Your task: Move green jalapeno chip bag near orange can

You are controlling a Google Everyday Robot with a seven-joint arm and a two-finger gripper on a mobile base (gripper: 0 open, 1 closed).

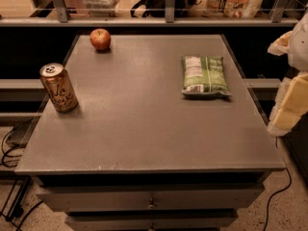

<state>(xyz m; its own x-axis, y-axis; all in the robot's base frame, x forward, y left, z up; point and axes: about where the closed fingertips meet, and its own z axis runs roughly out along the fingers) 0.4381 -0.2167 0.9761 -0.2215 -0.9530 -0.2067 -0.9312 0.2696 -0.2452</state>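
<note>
Lying flat, crinkly green jalapeno chip bag [204, 75], cylindrical orange can [58, 88] well apart, tool [290, 103] right edge, state unclear.

So the green jalapeno chip bag [204, 75] is lying flat on the right side of the surface [144, 129], white label panel up. The orange can [58, 87] stands upright, well apart at the left edge. The hand [290, 102] hangs off to the right.

At the right edge, the gripper [290, 105] shows blocky cream-yellow segments, below the arm [301, 40] with its rounded white shell.
</note>
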